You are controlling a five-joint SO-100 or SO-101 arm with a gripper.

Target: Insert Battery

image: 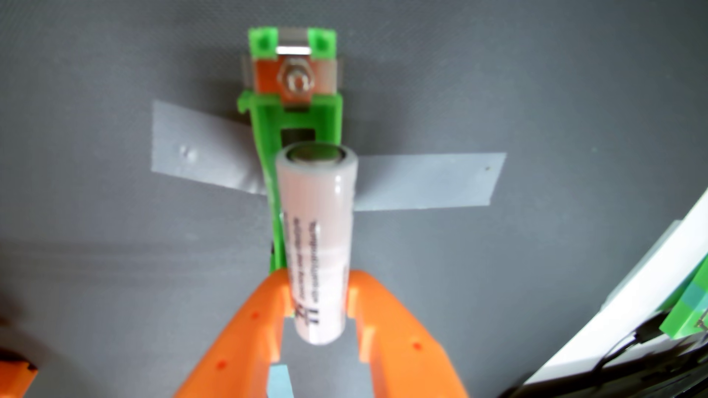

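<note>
While we ride in on the wrist view, our orange gripper [320,302] fills the bottom of the picture, its two fingers [237,336] closed narrow around the lower part of the pale cylindrical battery [318,237]. We have it firmly between the pads, printed label facing up at us, the near end poking out just behind the grip and the far end, with its metal cap, pointing away.

Past the fingertips, the battery hangs over the green holder [297,118], running nearly along its length and covering most of the cradle; only the left rail shows beside it. Whether the cell touches the holder yet we cannot tell, since the shot is soft.

Further on, grey tape strips [421,183] pin the holder to the grey mat [536,95], one out to each side. At the far end sits the metal contact [295,82], apart from the battery's cap, with an open stretch of cradle between them.

So we judge we are in the placing step: carried, lined up, not yet seated. Next we need to square the battery with the rails, lower it and press it down between the end contacts, and only then open our fingers.
</note>
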